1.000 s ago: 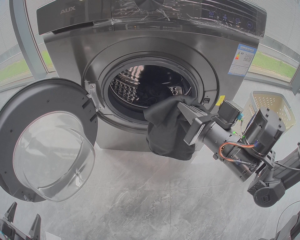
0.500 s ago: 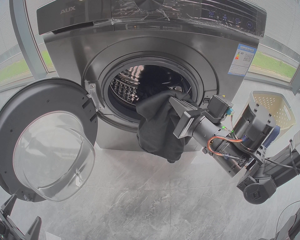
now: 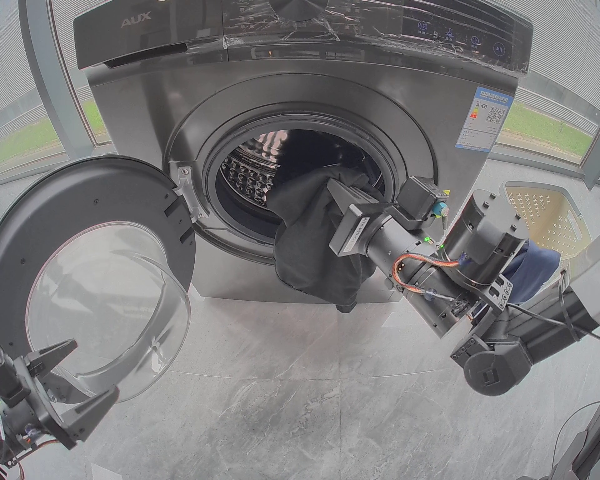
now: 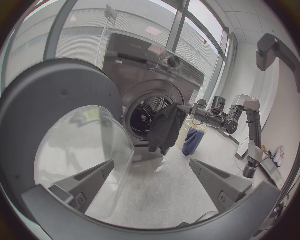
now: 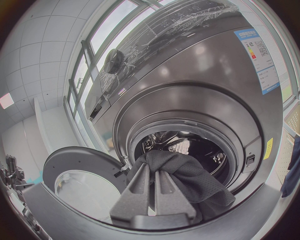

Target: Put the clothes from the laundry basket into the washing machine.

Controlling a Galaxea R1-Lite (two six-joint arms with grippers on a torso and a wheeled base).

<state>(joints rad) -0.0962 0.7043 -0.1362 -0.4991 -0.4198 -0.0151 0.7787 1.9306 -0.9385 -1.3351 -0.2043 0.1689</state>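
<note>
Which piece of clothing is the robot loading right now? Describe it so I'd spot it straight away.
Find the grey washer, its round door swung open. In front of its opening hangs the black garment, pinched in the right end effector. Only it is black and gripped; the blue garment lies draped over the basket beside the washer.

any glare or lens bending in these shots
Head view: window light glints off the drum and the plastic film along the top. Left wrist view: strong fisheye, window frames bow, corners go dark. Right wrist view: soft bright spots on the washing machine front, same bowing.
</note>
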